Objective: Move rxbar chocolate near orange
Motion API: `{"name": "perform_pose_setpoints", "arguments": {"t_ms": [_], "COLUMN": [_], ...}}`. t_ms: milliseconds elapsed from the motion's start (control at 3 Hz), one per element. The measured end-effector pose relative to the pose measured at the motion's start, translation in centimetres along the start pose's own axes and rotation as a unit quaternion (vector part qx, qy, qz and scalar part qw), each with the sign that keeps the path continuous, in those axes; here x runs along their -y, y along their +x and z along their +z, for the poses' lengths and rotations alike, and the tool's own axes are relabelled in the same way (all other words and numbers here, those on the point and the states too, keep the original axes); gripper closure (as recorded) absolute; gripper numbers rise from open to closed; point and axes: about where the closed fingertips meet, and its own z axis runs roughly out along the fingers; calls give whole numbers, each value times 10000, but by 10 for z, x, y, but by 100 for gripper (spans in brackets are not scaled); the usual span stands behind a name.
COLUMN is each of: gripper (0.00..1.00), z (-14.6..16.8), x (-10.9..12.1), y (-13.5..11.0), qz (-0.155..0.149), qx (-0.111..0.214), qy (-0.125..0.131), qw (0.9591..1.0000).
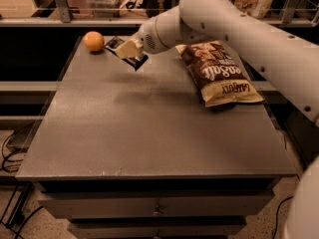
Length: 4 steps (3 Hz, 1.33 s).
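The orange [93, 41] sits at the far left corner of the grey table [149, 128]. My gripper [128, 49] is just right of the orange, low over the table's far edge, and is shut on the rxbar chocolate [115, 43]. The bar is a dark wrapper with a white patch. Its ends stick out on both sides of the beige fingers [130, 48], and its left end is close to the orange. I cannot tell whether the bar touches the table. The white arm reaches in from the upper right.
A large brown-and-yellow chip bag [219, 72] lies at the table's far right. Drawers [157, 210] run below the front edge. A shelf rail [60, 1] stands behind the table, and cables [7, 156] lie on the floor at left.
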Motion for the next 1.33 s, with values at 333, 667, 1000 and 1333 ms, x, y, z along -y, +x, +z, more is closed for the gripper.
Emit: {"name": "perform_pose_setpoints", "arguments": {"t_ms": [333,667,1000,1333], "gripper": [100,82,59,36], "z": [37,75,106,120], "x": [9,19,29,45], "y": [-12,-23,-28,-26], "qz": [91,219,406,589], "qx": [136,193,179,136], "qy": [-14,80,183,367], "qw": [9999,9995,9988,9975]}}
